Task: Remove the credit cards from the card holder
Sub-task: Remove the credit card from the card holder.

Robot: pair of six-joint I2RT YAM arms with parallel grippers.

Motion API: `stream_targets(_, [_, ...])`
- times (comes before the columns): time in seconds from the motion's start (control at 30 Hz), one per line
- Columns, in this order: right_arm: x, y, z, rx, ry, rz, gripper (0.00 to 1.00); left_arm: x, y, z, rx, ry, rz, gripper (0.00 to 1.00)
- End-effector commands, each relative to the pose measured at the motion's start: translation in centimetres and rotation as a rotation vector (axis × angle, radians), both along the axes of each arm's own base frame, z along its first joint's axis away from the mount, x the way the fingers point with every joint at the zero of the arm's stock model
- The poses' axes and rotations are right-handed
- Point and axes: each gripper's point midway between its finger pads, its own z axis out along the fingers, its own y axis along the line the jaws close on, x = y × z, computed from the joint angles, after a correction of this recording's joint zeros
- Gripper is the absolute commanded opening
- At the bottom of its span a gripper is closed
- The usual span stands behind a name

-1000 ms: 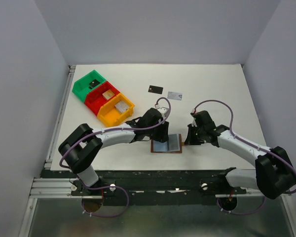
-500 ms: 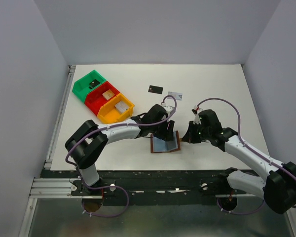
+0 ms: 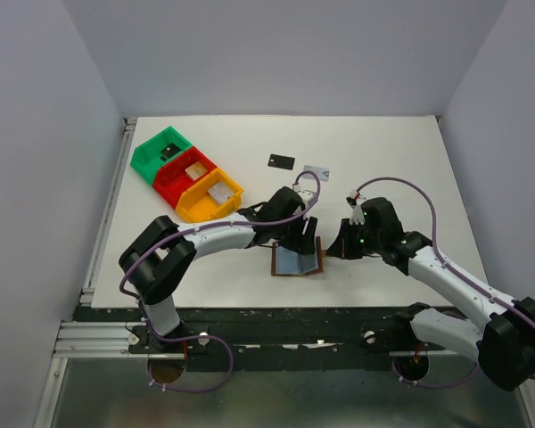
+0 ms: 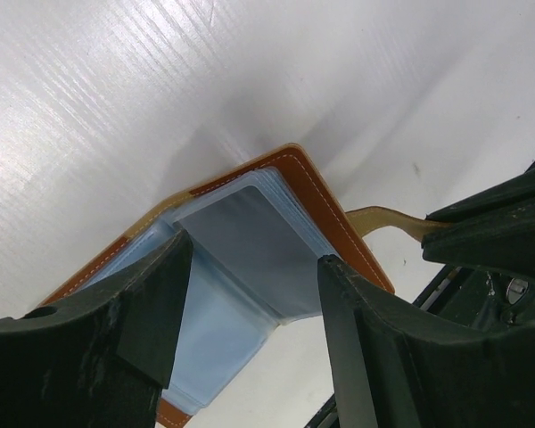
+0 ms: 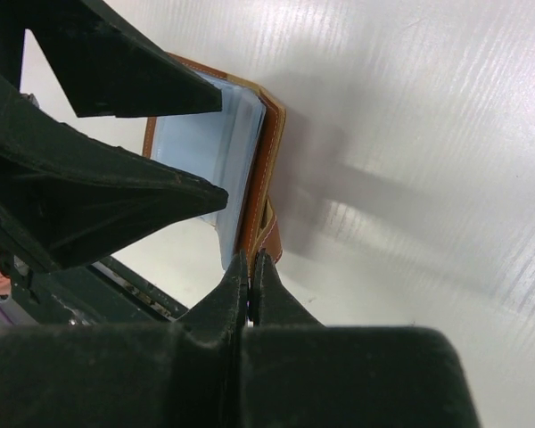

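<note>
Top external view had the card holder (image 3: 294,262) lying open on the white bench (image 3: 383,160), near the front edge and between the two arms, its right half lifted off the surface. And the left arm (image 3: 223,236) was reaching right over it, jaws hanging just above the open leaves! Left wrist view showed those jaws wide apart, one dark finger (image 4: 152,303) on each side of the grey-blue pockets (image 4: 250,250), gripping nothing. Brown stitched leather framed the pockets, and the tan closing tab (image 4: 383,220) ran off to the right into the other arm's tips. From the right wrist view, the right arm (image 3: 437,267) had its jaws pinched tight on that closing tab (image 5: 269,234), holding the brown cover (image 5: 269,152) up on edge. Whether any cards sat in the pockets could not be told. Further back on the bench, well clear of the holder, lay a black card (image 3: 282,161) and, just beside it, a silver-blue card (image 3: 316,170). Off to the back left sat a green bin (image 3: 160,150), a red bin (image 3: 185,174) and a yellow bin (image 3: 209,196), touching in a diagonal row.
</note>
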Motion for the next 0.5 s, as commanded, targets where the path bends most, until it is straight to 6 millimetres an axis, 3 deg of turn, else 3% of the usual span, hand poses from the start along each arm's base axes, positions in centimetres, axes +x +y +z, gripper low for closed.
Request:
stream_targets(0.0, [0.02, 0.96, 1.31, 0.062, -0.024, 0.028, 0.0, 0.27, -0.48, 0.04, 0.014, -0.002, 0.006, 0.7])
stream_targets(0.47, [-0.19, 1.18, 1.22, 0.076, -0.019, 0.037, 0.0, 0.2, -0.76, 0.04, 0.034, -0.008, 0.005, 0.77])
